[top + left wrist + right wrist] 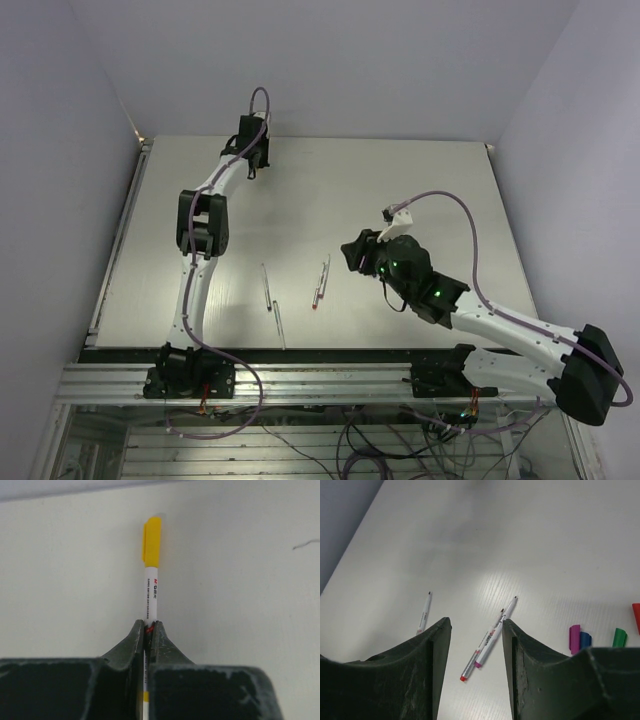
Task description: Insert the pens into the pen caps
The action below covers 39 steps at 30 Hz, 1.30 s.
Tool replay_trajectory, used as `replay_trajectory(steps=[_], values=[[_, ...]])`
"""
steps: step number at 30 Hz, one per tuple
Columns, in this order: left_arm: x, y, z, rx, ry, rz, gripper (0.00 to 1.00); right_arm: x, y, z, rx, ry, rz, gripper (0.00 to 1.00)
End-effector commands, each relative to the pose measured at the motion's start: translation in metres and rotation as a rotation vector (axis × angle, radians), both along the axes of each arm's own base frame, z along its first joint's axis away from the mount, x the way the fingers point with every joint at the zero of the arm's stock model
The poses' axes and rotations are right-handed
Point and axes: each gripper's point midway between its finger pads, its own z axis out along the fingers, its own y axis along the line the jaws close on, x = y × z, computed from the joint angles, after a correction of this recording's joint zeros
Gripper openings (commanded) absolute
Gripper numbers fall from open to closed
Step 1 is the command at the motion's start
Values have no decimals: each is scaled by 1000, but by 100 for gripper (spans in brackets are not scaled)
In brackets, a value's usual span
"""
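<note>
The capped pen (151, 597) is lying nearly flat in the left tool (148, 630). Its thin white barrel is carrying a line of small print. The yellow cap (152, 542) is sitting squarely over the tip, so this one looks finished. The jaws are clamping the barrel low down, leaving the capped end free. A yellow band is showing between the jaws near the bottom of the frame. The tool is holding the pen out at the far edge of the surface (400, 190), well apart from the rest, probably to set it down clear of the loose ones.

Nearer the arms, a pair of pens (495, 633) is lying side by side and touching, one ending in red and one in magenta. A third pen (424, 612) is lying apart to their left. All three are uncapped.

Off to the right, the magenta cap (574, 637) and blue cap (585, 640) are lying together. The green cap (619, 637) and red cap (636, 617) are lying further out.

The right tool (475, 625) is hovering above the pair with its jaws partly open and holding nothing, seemingly lining up the next pick.
</note>
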Motion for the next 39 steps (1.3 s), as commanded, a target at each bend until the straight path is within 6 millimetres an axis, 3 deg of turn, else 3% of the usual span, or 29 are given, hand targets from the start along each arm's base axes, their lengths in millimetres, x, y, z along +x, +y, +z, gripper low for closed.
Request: replay_trajectory(steps=[1, 5, 10, 19, 32, 39], values=[[-38, 7, -10, 23, 135, 30, 7, -5, 0, 18, 48, -43, 20, 46], [-83, 11, -25, 11, 243, 39, 7, -12, -3, 19, 79, -41, 30, 46], [-131, 7, -20, 60, 271, 65, 7, -20, -4, 18, 106, -36, 54, 46], [-200, -25, -34, -48, 363, 61, 7, -22, -15, 16, 55, -35, 33, 46], [-242, -45, -23, -73, 359, 64, 7, -25, -21, 0, 17, 7, 19, 46], [-248, -49, -1, -106, 317, 46, 23, -17, -16, -14, -65, 30, 20, 48]])
